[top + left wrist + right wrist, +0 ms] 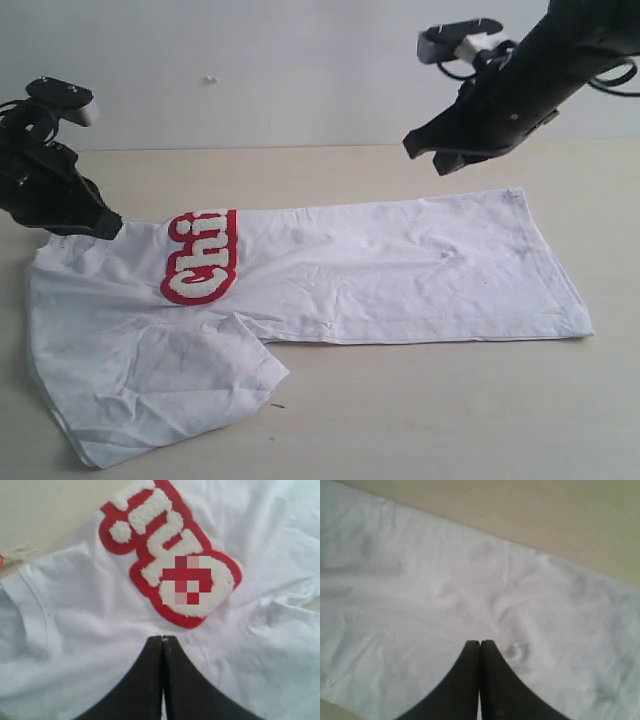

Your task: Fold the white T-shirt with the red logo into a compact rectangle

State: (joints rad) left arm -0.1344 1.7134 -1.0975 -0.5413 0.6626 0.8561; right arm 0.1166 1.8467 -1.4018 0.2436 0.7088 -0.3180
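**White T-shirt [400, 270] folded lengthwise, both grippers empty**

Your white T-shirt lies across the table [450, 420], with one sleeve [150, 390] sticking out near-left. The red logo [200, 258] sits left of middle on the far edge, only "Chi" showing. Your left gripper [103, 227] is well above the left part, jaws pressed together on nothing. Your right gripper [412, 143] hangs above the far-right part, jaws closed too, nothing held.

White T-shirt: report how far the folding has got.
Done: the white T-shirt looks folded once lengthwise, its fold line cutting the red logo. In hand: nothing; the left hand and right hand are shut, gripping no cloth. Left: one sleeve sticks out, and the long strip needs folding across into a compact rectangle.
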